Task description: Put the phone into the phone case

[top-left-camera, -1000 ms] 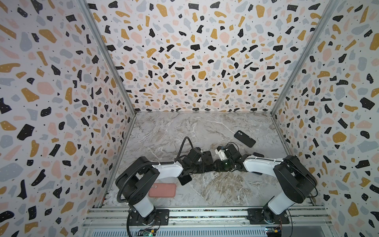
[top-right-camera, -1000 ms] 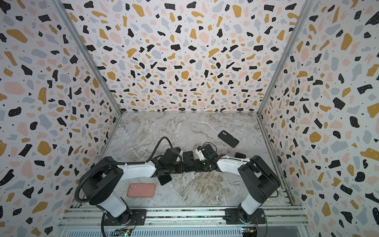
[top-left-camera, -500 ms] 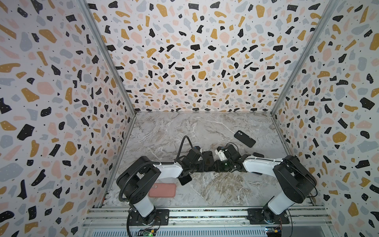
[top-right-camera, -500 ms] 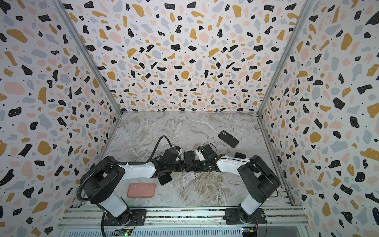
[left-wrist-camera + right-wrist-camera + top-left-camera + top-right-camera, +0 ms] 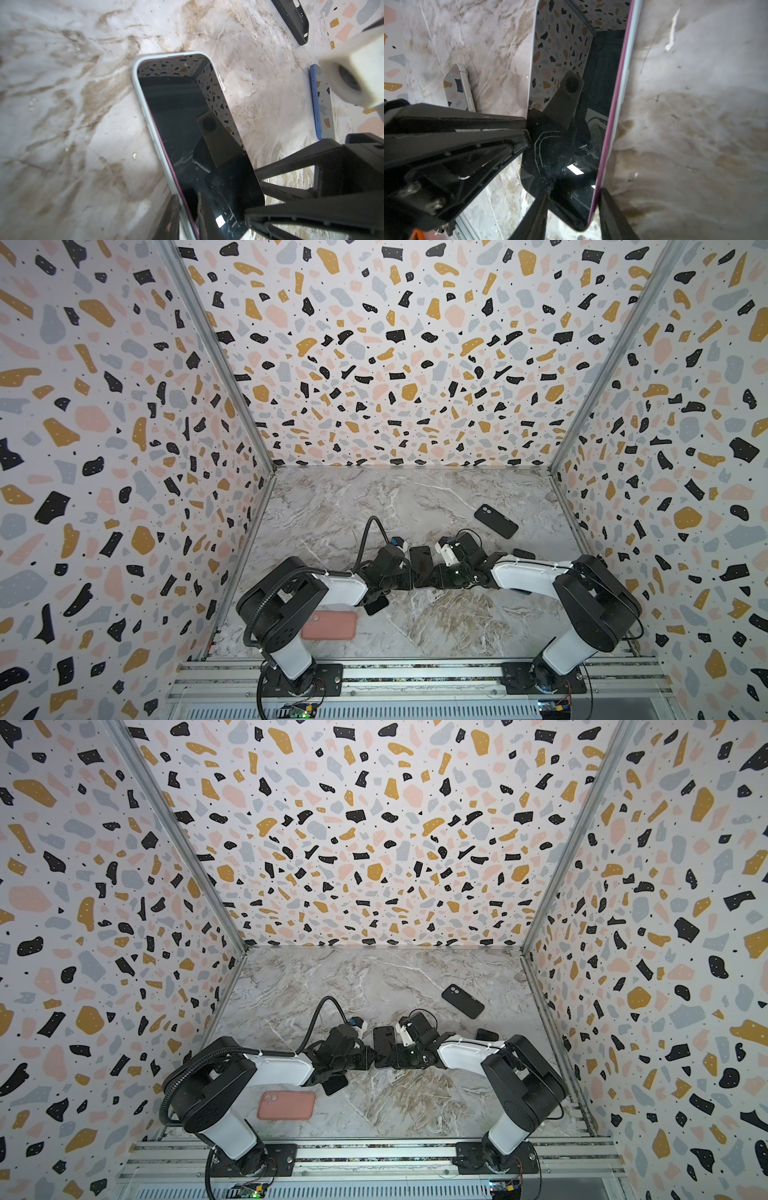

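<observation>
A phone point(image 5: 193, 124) with a black screen and a magenta rim lies on the marble floor mid-table, also seen in both top views point(image 5: 420, 566) point(image 5: 384, 1046). A pale phone case point(image 5: 145, 116) lines one long edge of it point(image 5: 626, 87). My left gripper point(image 5: 187, 216) is shut on that cased edge, one finger outside the case and one on the screen. My right gripper point(image 5: 574, 214) is part open around the same end from the opposite side, one finger on the glass and one against the case rim. The two grippers point(image 5: 409, 578) point(image 5: 433, 577) face each other.
A pink case point(image 5: 329, 625) lies near the front left by the left arm's base. A black case point(image 5: 496, 521) lies at the back right. A dark phone point(image 5: 376, 605) sits under the left arm. A blue phone point(image 5: 315, 99) and a silver phone point(image 5: 457, 87) lie close by.
</observation>
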Tool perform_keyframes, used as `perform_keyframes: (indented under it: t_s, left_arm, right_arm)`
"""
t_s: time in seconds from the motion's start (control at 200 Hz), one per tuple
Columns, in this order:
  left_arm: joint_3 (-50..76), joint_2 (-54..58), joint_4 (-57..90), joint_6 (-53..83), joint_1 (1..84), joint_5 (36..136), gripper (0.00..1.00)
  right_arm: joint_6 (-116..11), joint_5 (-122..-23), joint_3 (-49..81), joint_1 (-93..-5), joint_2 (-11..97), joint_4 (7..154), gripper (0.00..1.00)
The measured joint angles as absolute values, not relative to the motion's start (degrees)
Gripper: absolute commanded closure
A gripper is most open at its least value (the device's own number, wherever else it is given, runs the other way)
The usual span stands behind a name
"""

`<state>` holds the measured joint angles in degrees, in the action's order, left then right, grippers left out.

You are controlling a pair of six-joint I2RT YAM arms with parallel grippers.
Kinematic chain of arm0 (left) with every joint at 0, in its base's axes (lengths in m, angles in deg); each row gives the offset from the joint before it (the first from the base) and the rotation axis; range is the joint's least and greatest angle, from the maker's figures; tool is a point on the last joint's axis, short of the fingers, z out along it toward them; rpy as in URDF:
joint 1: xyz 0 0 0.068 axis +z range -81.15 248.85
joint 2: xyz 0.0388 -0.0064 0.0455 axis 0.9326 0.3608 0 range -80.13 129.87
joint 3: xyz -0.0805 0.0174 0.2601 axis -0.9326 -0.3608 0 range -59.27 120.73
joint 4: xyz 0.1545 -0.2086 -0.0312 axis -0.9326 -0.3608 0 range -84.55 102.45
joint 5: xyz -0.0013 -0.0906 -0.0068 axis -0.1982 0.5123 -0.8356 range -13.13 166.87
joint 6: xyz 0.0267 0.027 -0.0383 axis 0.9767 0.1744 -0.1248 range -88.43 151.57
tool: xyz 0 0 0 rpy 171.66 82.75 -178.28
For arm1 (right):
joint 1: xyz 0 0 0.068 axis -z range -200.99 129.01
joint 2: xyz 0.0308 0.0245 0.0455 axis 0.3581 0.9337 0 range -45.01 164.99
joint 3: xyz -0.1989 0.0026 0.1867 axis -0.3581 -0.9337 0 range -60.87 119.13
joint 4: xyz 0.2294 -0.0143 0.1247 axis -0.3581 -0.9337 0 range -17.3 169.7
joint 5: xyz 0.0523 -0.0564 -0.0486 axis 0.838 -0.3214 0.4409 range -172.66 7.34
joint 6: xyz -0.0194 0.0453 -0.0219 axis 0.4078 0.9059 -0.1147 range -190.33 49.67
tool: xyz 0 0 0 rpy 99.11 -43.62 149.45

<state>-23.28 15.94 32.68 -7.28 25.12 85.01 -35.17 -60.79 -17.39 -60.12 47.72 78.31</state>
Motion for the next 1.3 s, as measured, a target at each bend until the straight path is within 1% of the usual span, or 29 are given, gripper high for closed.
perform_keyframes:
  t_s: [0.451,0.571,0.631,0.776,0.886,0.941,0.981,1.111,1.231,1.301]
  left_arm:
    - [-22.38,16.92,31.83,-3.43,25.74,85.47,0.79]
    - [-21.62,16.73,30.67,-2.49,25.74,85.32,0.76]
    - [-21.01,16.57,29.80,-2.03,25.78,85.19,0.73]
    - [-19.23,16.18,25.43,-0.88,25.82,84.57,0.57]
    - [-19.02,14.56,21.97,-0.59,26.00,84.77,0.52]
    - [-19.08,13.40,19.72,-0.57,26.00,85.34,0.47]
    - [-19.26,12.62,18.50,-0.79,26.00,85.80,0.45]
    - [-20.33,10.69,16.31,-1.69,26.02,87.79,0.45]
    - [-21.18,10.54,17.27,-2.87,26.06,89.71,0.54]
    - [-21.64,10.69,18.08,-3.63,26.06,90.65,0.63]
  right_arm:
    - [-35.28,-63.04,-15.75,-61.32,47.54,75.62,0.57]
    - [-35.69,-63.92,-14.94,-61.76,47.50,74.14,0.57]
    - [-35.85,-64.27,-14.57,-61.93,47.48,73.55,0.56]
    - [-36.41,-65.05,-13.82,-62.31,47.30,72.13,0.56]
    - [-37.00,-65.08,-13.19,-62.63,46.62,71.62,0.56]
    - [-37.20,-65.01,-12.80,-62.81,46.03,71.69,0.56]
    - [-37.27,-64.92,-12.56,-62.87,45.60,72.02,0.56]
    - [-37.38,-64.71,-12.14,-62.90,45.01,72.93,0.55]
    - [-37.33,-64.16,-12.14,-62.90,45.01,73.20,0.55]
    - [-37.22,-63.98,-12.16,-62.90,45.03,73.37,0.55]
